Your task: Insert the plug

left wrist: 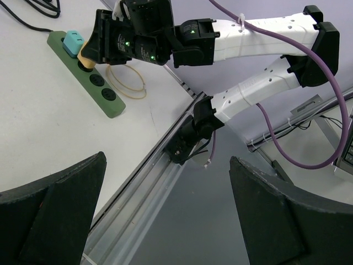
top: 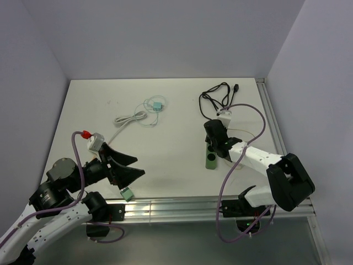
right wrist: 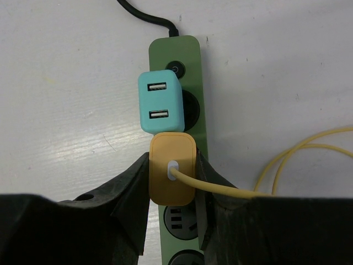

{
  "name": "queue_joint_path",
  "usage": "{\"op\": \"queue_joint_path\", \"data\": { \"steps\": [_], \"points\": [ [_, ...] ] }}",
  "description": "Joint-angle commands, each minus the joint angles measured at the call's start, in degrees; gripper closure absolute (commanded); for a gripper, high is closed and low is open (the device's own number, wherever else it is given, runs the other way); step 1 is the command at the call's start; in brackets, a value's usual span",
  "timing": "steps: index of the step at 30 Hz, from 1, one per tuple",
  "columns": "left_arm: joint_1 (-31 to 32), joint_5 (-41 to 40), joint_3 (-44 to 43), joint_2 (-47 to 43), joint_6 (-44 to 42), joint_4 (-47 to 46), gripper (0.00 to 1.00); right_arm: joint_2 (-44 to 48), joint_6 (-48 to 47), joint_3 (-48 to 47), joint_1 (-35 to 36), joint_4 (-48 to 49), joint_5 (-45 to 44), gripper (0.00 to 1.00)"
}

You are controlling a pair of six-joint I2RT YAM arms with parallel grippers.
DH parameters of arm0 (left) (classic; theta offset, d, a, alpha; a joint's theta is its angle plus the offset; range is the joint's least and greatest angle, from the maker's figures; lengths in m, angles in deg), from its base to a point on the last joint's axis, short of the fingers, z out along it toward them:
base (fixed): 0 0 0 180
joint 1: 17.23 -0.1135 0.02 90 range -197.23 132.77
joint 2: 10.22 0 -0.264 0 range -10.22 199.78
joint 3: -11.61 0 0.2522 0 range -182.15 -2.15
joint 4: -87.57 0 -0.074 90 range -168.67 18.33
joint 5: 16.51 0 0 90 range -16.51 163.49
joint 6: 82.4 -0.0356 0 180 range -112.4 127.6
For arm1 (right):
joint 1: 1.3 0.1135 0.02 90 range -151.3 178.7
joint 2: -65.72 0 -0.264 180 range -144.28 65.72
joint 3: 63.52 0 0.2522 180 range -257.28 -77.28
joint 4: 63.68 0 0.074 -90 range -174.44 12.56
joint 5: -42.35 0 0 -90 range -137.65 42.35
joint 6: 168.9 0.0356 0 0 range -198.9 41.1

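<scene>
We are at the insertion itself: our right claw (right wrist: 172, 187) is clenched on the orange plug (right wrist: 171, 160), which sits over a socket of the green power strip (right wrist: 190, 61) on the tabletop (right wrist: 66, 83), touching the teal adapter (right wrist: 160, 102). We cannot tell whether it is fully seated, so the next move probably calls for a straight push down before letting go. Our left claw (top: 134, 165) hangs released, well apart.

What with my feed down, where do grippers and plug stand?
Right gripper shut on orange square plug, at green power strip socket. Left gripper open, empty. Teal two-port USB charger abuts plug; seating unconfirmed.
</scene>
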Motion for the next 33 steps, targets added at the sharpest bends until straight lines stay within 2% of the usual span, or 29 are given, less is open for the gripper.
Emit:
{"op": "queue_joint_path", "data": {
  "steps": [1, 11, 18, 23, 33],
  "points": [
    [0.0, 1.0, -2.0, -0.9, -1.0, -0.1, 0.0, -1.4, 1.0, -2.2, 0.6, -4.2, -0.9, 1.0],
    [0.0, 2.1, -0.8, -1.3, -0.4, -1.5, 0.0, -7.8, 10.7, -6.9, 5.4, -14.3, -3.4, 1.0],
    [0.0, 1.8, -0.7, -2.3, 0.1, -0.8, 0.0, -11.3, 17.7, -4.2, 10.0, -15.9, -5.1, 1.0],
    [0.0, 2.5, 0.3, -2.8, 1.0, -1.6, 0.0, -12.6, 25.5, -4.7, 12.6, -21.9, -9.0, 1.0],
    [0.0, 3.2, 1.2, -3.0, 1.4, -2.0, 0.0, -20.6, 34.4, -6.6, 18.8, -25.4, -8.7, 1.0]
  ]
}}
